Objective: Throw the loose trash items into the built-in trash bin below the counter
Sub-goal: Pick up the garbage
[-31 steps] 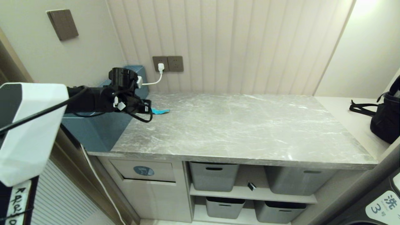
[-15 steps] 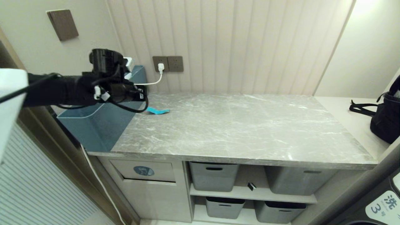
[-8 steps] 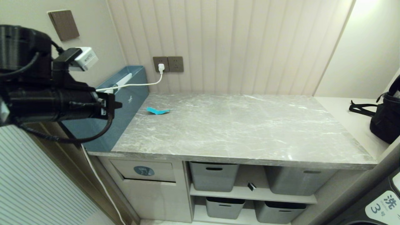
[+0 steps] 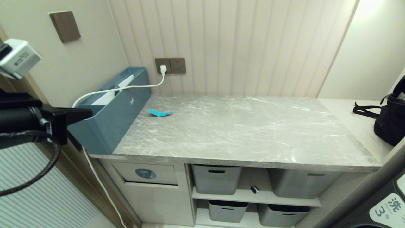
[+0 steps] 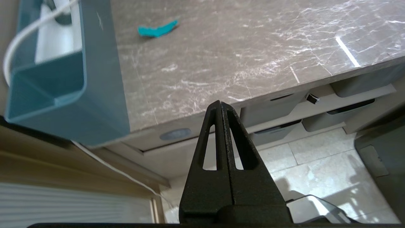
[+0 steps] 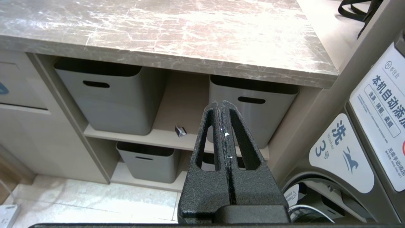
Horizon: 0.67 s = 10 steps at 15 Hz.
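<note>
Warmly and evenly lit — brightest at the upper right corner of the cream wall [image 4: 370, 9], washed nearly white there. Pale streaks of glare along the grey white-veined marble counter [image 4: 240, 126]. Deep shade beneath its edge, over the grey plastic tubs [image 4: 216, 179]. Blurred, looming black arm [image 4: 28, 123] at the left — wide-angle bending toward the borders.

Left gripper [image 4: 90, 113] pulled back from the teal wrapper strip [image 4: 159, 112], now off the counter [image 4: 246, 133], jaws empty
</note>
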Available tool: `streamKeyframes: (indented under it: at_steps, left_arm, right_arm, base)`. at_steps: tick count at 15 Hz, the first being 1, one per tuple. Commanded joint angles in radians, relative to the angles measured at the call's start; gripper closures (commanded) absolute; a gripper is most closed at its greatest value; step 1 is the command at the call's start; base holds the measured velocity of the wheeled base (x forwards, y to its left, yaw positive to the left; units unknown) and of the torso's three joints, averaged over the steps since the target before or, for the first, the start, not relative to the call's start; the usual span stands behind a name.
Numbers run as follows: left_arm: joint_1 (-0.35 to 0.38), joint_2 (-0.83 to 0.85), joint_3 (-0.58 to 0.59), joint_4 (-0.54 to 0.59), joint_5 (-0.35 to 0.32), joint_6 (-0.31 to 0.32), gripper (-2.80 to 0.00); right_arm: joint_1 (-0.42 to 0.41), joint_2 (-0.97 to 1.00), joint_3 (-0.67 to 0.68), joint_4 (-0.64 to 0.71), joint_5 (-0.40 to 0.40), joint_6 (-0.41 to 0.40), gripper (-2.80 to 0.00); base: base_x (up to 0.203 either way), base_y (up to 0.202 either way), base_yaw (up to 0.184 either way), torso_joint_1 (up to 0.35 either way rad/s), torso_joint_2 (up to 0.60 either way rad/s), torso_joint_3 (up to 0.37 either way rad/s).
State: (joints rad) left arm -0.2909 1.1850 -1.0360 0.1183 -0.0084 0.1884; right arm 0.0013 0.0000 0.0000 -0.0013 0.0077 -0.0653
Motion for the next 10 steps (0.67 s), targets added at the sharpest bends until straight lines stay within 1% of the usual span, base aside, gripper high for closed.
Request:
streamKeyframes:
  at_steps: [1,6,10]
  left_arm:
    - [-0.003,-0.032,0.007,0.002,-0.013,0.013,0.00]
    - [-0.005,-0.045,0.016,0.000,-0.019,0.045,0.00]
    - [-0.004,-0.003,0.016,0.007,-0.019,0.046,0.00]
  right_arm:
    - [0.000,0.000,0.002,0.000,0.000,-0.001,0.00]
    - [0.000,0.000,0.002,0.000,0.000,-0.001,0.00]
    - [0.000,0.000,0.002,0.000,0.000,-0.001,0.00]
  base:
    - [0.098,0.000,-0.002,-0.006,-0.01,0.007]
    - [0.189,0.000,-0.002,0.007,0.00,0.004]
    - [0.189,0.000,0.000,0.003,0.00,0.001]
